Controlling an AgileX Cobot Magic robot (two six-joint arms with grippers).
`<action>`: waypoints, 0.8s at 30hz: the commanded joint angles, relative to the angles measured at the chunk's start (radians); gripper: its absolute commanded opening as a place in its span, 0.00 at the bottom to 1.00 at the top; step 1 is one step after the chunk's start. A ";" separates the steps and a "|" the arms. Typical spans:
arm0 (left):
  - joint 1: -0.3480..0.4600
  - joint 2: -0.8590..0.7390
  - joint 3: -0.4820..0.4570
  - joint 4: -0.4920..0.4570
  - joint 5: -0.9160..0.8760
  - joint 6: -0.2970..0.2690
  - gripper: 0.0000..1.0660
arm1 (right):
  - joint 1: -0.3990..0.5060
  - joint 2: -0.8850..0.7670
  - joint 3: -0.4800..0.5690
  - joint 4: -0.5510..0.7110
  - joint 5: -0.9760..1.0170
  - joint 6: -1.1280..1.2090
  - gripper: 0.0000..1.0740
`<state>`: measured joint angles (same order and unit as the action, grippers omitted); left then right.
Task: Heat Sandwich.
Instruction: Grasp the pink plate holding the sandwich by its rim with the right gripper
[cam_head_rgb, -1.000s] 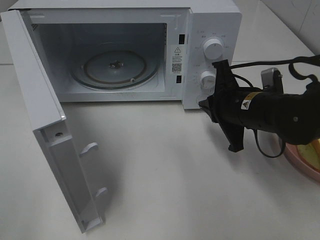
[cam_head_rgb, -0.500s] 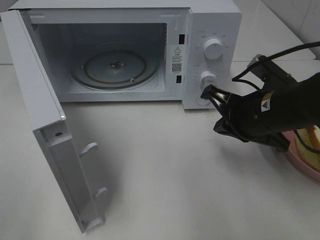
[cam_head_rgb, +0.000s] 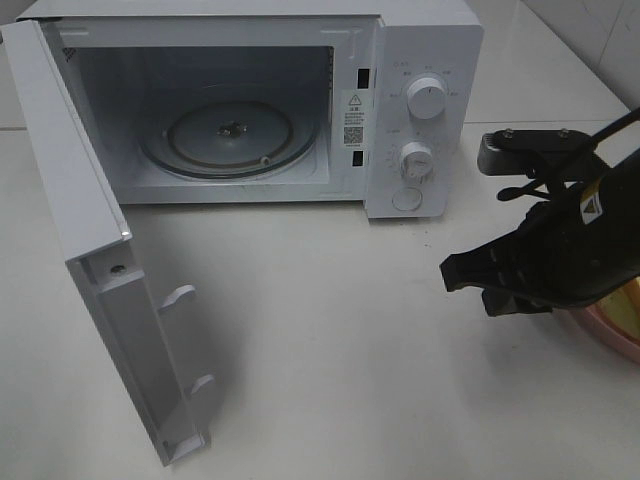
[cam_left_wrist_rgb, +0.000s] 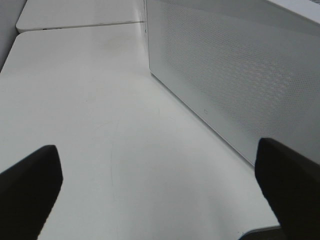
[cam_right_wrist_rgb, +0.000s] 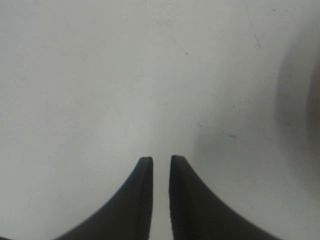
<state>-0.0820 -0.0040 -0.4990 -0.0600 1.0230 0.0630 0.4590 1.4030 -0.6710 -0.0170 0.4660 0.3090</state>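
Note:
The white microwave (cam_head_rgb: 420, 40) stands at the back with its door (cam_head_rgb: 100, 260) swung wide open to the left. Its glass turntable (cam_head_rgb: 228, 135) is bare. My right gripper (cam_head_rgb: 452, 273) hangs low over the table, right of the microwave, with its fingers close together and nothing between them; the right wrist view shows the gripper (cam_right_wrist_rgb: 156, 160) over bare table. Behind the right arm, a rim of the pink plate (cam_head_rgb: 612, 335) shows at the right edge. The sandwich is partly hidden by the arm. My left gripper (cam_left_wrist_rgb: 160, 185) is open and empty beside the microwave's perforated side wall (cam_left_wrist_rgb: 235, 75).
The microwave's two dials (cam_head_rgb: 427, 98) and its round door button (cam_head_rgb: 406, 199) are on the front panel, left of the right arm. The open door reaches toward the table's front edge. White table (cam_head_rgb: 330, 360) lies between the door and the right arm.
My right arm has drawn back from the microwave's front panel, moving right and down toward the plate, and its wrist has turned. The plate and sandwich are now more covered.

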 joint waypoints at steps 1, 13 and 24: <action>-0.005 -0.026 -0.006 0.003 -0.005 0.000 0.97 | -0.006 -0.018 -0.062 -0.009 0.124 -0.060 0.19; -0.005 -0.026 -0.006 0.003 -0.005 0.000 0.97 | -0.117 -0.018 -0.199 -0.006 0.277 -0.220 0.78; -0.005 -0.026 -0.006 0.003 -0.005 0.000 0.97 | -0.233 -0.018 -0.206 -0.017 0.312 -0.228 0.92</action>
<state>-0.0820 -0.0040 -0.4990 -0.0600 1.0230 0.0630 0.2330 1.3920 -0.8710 -0.0250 0.7670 0.0950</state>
